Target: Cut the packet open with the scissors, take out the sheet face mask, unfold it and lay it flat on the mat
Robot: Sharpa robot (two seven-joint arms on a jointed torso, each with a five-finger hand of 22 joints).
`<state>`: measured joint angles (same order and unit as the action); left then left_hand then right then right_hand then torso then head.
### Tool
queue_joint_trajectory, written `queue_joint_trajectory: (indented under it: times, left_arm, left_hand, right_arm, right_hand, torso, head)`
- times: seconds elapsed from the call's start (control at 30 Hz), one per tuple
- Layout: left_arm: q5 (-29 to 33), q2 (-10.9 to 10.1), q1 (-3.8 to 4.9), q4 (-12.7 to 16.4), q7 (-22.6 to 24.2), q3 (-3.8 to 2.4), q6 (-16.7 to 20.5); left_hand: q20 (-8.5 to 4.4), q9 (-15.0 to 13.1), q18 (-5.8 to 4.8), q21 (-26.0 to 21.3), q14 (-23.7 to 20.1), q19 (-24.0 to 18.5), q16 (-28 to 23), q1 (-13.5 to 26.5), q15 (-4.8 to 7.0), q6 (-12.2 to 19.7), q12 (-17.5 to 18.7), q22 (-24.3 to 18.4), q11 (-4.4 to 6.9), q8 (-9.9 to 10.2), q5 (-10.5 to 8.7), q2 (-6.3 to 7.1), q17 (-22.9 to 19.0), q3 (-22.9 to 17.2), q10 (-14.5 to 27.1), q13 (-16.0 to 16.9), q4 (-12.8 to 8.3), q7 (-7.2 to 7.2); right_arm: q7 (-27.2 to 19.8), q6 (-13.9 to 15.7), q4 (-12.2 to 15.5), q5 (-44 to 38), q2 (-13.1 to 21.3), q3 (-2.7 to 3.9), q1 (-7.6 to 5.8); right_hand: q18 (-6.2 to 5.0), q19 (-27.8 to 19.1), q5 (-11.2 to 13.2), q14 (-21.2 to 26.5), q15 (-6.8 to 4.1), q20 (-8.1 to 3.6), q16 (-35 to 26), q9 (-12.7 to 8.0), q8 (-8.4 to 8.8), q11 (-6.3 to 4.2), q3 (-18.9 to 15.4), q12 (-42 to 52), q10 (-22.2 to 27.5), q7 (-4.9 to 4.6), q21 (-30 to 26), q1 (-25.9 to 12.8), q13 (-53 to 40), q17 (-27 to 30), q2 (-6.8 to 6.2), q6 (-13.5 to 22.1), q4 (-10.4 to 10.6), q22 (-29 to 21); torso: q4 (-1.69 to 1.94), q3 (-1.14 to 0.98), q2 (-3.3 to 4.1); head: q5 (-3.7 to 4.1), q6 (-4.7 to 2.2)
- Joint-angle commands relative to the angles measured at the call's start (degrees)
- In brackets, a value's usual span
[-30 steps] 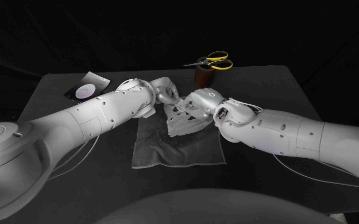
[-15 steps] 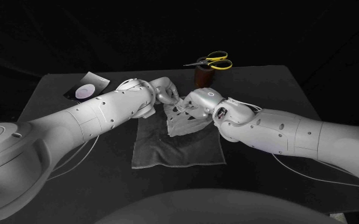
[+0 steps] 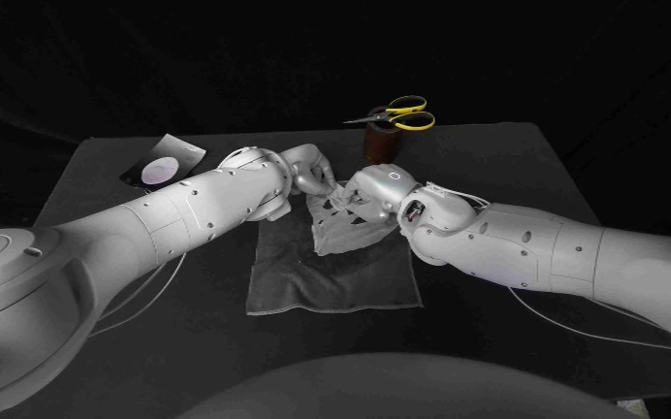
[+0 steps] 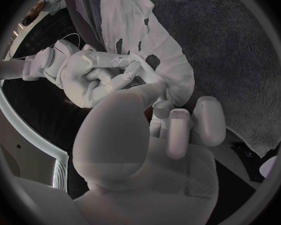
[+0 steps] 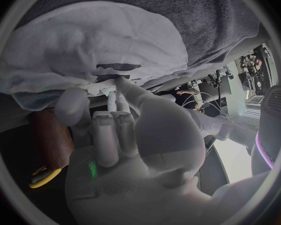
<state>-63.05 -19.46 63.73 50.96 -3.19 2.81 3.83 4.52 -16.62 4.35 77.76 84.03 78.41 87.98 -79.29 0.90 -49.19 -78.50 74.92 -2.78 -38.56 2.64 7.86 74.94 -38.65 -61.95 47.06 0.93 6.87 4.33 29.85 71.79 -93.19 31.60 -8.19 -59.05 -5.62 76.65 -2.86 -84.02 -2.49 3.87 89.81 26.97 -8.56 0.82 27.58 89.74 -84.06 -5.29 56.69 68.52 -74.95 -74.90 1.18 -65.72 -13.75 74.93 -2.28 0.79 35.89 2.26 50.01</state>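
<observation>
Head view: the left hand (image 3: 310, 173) and the right hand (image 3: 367, 196) meet over the far end of the grey cloth mat (image 3: 329, 283). Both pinch the top of the thin white sheet face mask (image 3: 342, 230), which hangs crumpled with its lower part on the mat. The yellow-handled scissors (image 3: 400, 114) lie across the top of a brown cylindrical holder (image 3: 377, 145) just beyond. The dark packet (image 3: 162, 163) with a pale round mark lies far left on the black worktop (image 3: 490, 162).

Left wrist view: the left hand (image 4: 172, 130) has its thumb and fingers closed on one edge of the mask (image 4: 162, 50). The right hand (image 4: 97, 77) grips the same edge close beside it. With the two holds so near each other, a sharp pull apart could tear the sheet at its cut-outs.

Right wrist view: the right hand (image 5: 122, 135) holds the mask's (image 5: 97, 40) rim by its fingertips alone. So slight a hold may slip and drop the sheet in a bunch. Layers clinging together would leave it creased, and dragging it could ruck the mat (image 5: 197, 15).
</observation>
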Motion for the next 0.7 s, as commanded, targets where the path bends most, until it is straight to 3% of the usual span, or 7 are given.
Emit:
queue_joint_trajectory:
  times: [0.03, 0.33, 0.7]
  left_arm:
    - [0.0, 0.2, -0.19, 0.1, -0.6, 0.11, -1.7]
    - [0.0, 0.1, -0.19, 0.0, -0.8, 0.11, -2.0]
    - [0.0, -0.1, -0.19, 0.0, -1.1, 0.11, -2.0]
  left_hand:
    - [0.35, 0.0, 0.07, 0.3, 2.4, 0.0, 0.3, 0.4, -0.26, 0.1, -0.2, 0.1, -0.12, -0.2, 0.14, 0.05, 6.8, 0.0, 0.3, 0.0, -0.4, 0.38]
    - [0.36, 0.0, 0.1, 0.2, 2.3, -0.1, 0.3, 0.4, -0.27, 0.1, -0.3, 0.1, -0.12, -0.2, 0.14, 0.01, 6.7, 0.0, 0.3, 0.2, -0.5, 0.39]
    - [0.36, 0.0, 0.1, 0.2, 2.3, -0.1, 0.3, 0.4, -0.27, 0.1, -0.3, 0.1, -0.12, -0.2, 0.14, 0.01, 6.7, 0.0, 0.3, 0.2, -0.5, 0.39]
  right_arm:
    - [-1.2, 1.0, 0.0, 0.2, 0.1, -0.06, 0.08]
    - [-2.4, 3.9, 1.2, 1.4, 1.0, -0.06, 0.08]
    - [-1.7, 5.0, 7.5, 2.8, 4.8, -0.02, 0.04]
  right_hand:
    - [-0.69, 0.3, 0.1, -6.0, -0.39, -0.46, 0.2, 0.2, -0.3, -0.44, 0.1, 0.3, -5.9, 0.52, 0.5, -0.3, -15.1, -15.1, 0.97, 0.2, 0.5, 6.6]
    - [-0.59, 0.5, 0.1, -6.0, -0.55, -0.61, 0.2, 0.6, -0.74, -0.6, 0.4, 0.3, -5.9, 0.69, 1.0, -0.4, -15.1, -15.1, 1.37, 0.1, 0.8, 6.7]
    - [-0.55, 0.7, 0.1, -6.0, -0.61, -0.66, 0.2, 0.7, -0.92, -0.67, 0.5, 0.3, -5.9, 0.77, 1.2, -0.5, -15.1, -15.1, 1.41, 0.0, 0.9, 6.8]
  torso:
    - [-0.04, 0.0, 0.0]
    - [0.02, -0.04, -0.01]
    - [-0.09, -0.03, -0.04]
  head:
    - [-0.14, -0.01]
    - [0.08, -0.01]
    - [-0.02, -0.01]
